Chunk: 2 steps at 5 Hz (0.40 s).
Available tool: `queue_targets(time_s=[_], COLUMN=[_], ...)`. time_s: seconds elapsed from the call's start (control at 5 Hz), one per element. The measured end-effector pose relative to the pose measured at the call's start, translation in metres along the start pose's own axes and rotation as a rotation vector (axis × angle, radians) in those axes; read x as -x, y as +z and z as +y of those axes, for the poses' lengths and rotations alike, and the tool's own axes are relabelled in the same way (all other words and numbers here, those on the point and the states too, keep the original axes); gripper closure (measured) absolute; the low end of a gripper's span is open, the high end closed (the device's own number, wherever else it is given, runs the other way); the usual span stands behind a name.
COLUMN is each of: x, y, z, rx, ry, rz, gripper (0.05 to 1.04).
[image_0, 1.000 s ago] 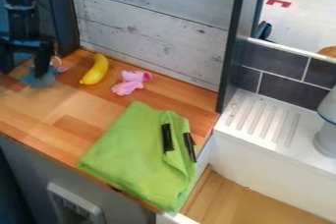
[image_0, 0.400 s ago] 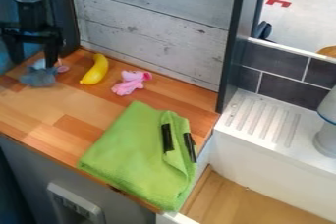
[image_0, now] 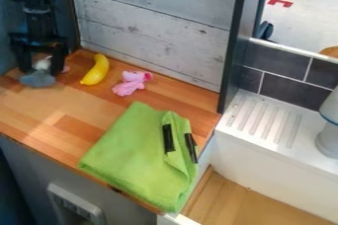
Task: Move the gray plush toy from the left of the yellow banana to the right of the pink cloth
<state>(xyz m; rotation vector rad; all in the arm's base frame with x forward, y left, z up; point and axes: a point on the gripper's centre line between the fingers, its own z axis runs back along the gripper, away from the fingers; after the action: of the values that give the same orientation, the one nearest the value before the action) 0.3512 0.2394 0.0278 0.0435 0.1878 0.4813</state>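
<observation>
Gripper [image_0: 41, 72] is hanging wide open right at that blue-grey toy [image_0: 37, 80]. Banana [image_0: 96, 70] and pink toy [image_0: 132, 83] are just chilling nearby.

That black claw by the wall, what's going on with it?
A robot arm's black gripper hangs with its fingers apart at a blue-grey soft toy on the wooden counter; it doesn't look clamped on it. Nearby lie a yellow banana, a pink soft toy and a folded green cloth.
</observation>
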Motion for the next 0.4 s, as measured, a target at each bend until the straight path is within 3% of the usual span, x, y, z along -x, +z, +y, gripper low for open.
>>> queue_targets(time_s=[0.2, 0.4], x=[-0.0017, 0.004], y=[-0.013, -0.0179], z=[0.0036, 0.0028], rx=[-0.031, -0.028], ry=[0.012, 0.004], rz=[0.049, 0.103], gripper=[0.13, 0.322])
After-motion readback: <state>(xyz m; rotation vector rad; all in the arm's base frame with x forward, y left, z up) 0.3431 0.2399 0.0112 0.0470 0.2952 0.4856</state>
